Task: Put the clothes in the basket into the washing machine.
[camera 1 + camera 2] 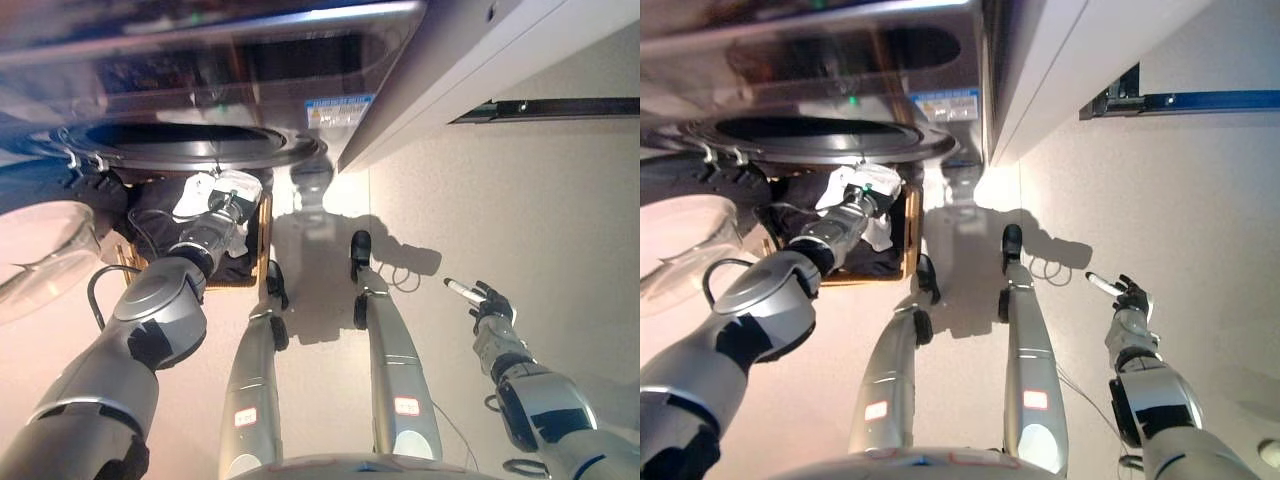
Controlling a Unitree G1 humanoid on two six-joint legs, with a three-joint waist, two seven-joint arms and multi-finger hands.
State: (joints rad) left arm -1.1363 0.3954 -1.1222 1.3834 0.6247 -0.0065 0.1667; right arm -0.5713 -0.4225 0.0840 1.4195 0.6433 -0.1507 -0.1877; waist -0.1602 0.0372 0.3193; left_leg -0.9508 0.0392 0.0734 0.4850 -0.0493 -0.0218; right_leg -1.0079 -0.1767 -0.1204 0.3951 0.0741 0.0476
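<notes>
Upper left, the washing machine [200, 60] is glossy metal; below it, a wooden basket [262, 245] holds dark matt cloth [865, 255].

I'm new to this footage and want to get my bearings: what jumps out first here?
The washing machine fills the top of the view, its round drum opening facing down at the robot. Just below it, the left hand reaches into a wooden basket of dark clothes, its fingers clutching a white cloth. At lower right, the right hand holds a small white stick-like object over the pale floor.
</notes>
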